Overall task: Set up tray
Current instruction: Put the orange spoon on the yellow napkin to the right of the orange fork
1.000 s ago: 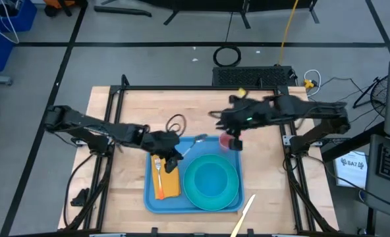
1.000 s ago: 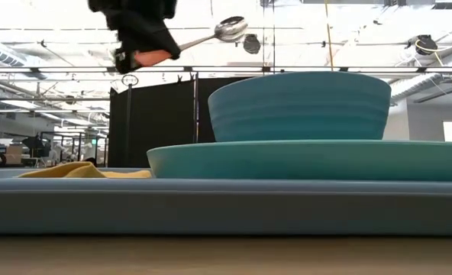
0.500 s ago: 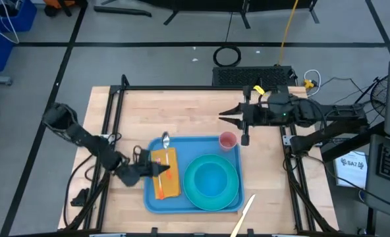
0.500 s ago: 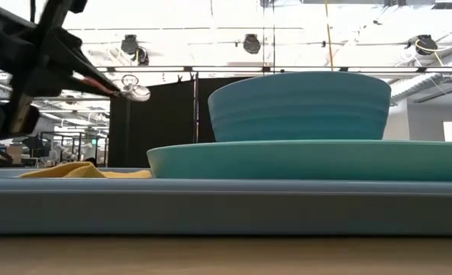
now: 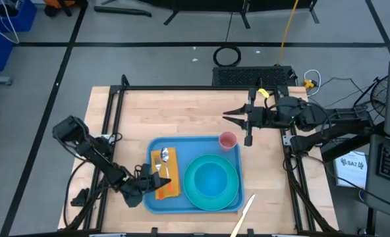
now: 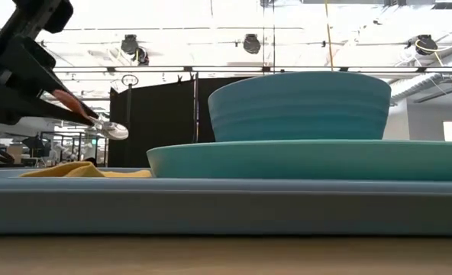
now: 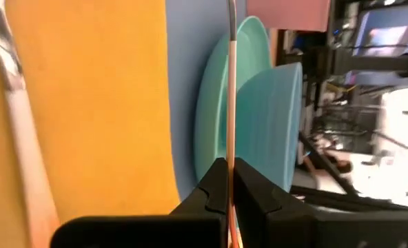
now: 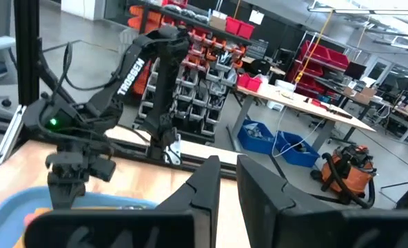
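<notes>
The blue tray lies on the wooden table and carries an orange napkin, a turquoise plate with a bowl on it, and a pink cup at its far right corner. A fork lies on the napkin. My left gripper is at the tray's near left, shut on a spoon above the napkin. My right gripper hovers beyond the cup, its fingers a narrow gap apart, and holds nothing. My left gripper pinches the spoon's thin copper-coloured handle between its two fingers, edge-on. The fingers come from the table's near left and slant slightly down, and the handle runs on along them. The spoon is lifted clear, its bowl lowest, over the napkin.
A knife lies at the table's near edge, right of the tray. Bare wood lies left of and beyond the tray. A black frame rims the table.
My left gripper has drawn back from the tray's far edge toward the table's near left. It has turned and lowered the spoon from high above the tray to just over the napkin. My right gripper has moved from over the pink cup toward the table's far right.
</notes>
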